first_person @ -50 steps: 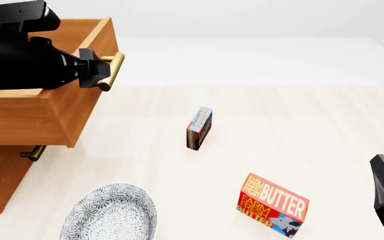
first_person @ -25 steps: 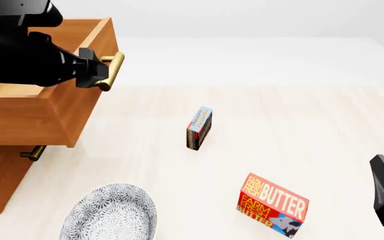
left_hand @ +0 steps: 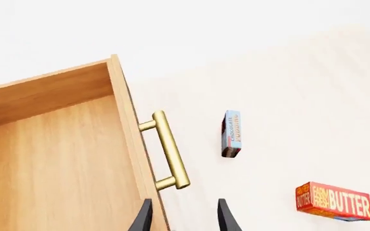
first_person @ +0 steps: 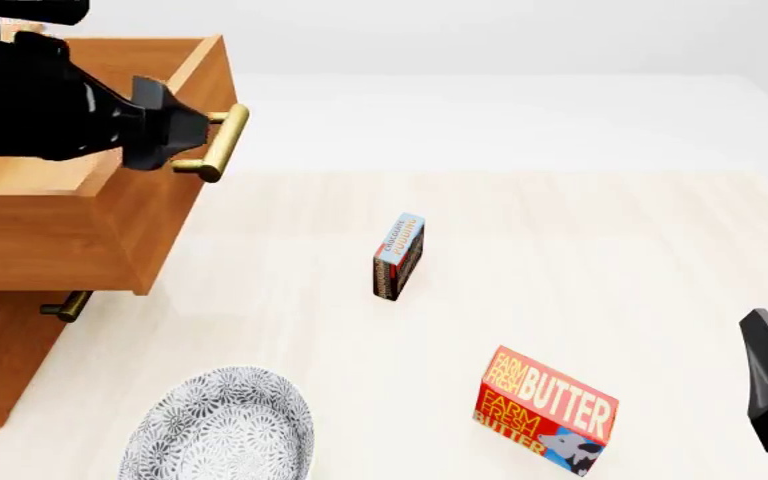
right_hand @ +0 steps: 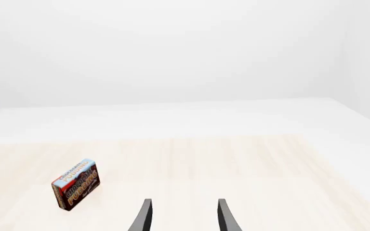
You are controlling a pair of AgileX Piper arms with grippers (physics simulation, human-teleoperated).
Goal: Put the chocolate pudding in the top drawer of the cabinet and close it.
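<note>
Our left gripper (first_person: 177, 130) hovers with fingers apart above the pulled-out top drawer (first_person: 117, 225), just behind its brass handle (first_person: 217, 142). The chocolate pudding (first_person: 398, 256) stands on the table (first_person: 624, 250), well apart from it. Our right gripper (right_hand: 181, 216), low at the right, is likewise spread and empty.

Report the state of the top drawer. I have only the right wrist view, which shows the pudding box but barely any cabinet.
Observer: The top drawer is pulled out and open, and the part of its inside that shows is bare.
Operator: Tell me what the left gripper is doing.
Observer: The left gripper is open. The brass handle lies just beyond its fingertips, not between them.
Operator: Name anything near my gripper that I cannot see.
Observer: A butter box stands left of the right gripper, closer to the arms' side than the chocolate pudding.
</note>
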